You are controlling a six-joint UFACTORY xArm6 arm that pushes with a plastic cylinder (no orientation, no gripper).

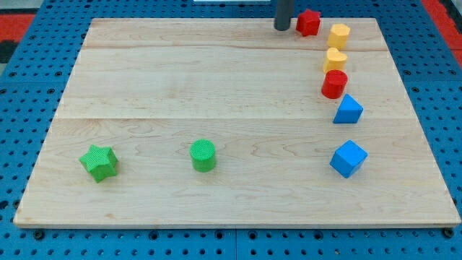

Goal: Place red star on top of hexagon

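The red star (309, 22) lies near the board's top edge, right of centre. My tip (282, 27) stands just to its left, close to it or touching; I cannot tell which. A yellow hexagon (338, 35) sits just right of and slightly below the red star. Below it lie a yellow heart (335, 59) and a red cylinder (334, 84), in a column down the right side.
A blue triangular block (348, 110) and a blue cube (349, 158) continue the column on the right. A green cylinder (203, 155) and a green star (99, 162) lie at the lower left. The wooden board (216, 87) rests on a blue pegboard.
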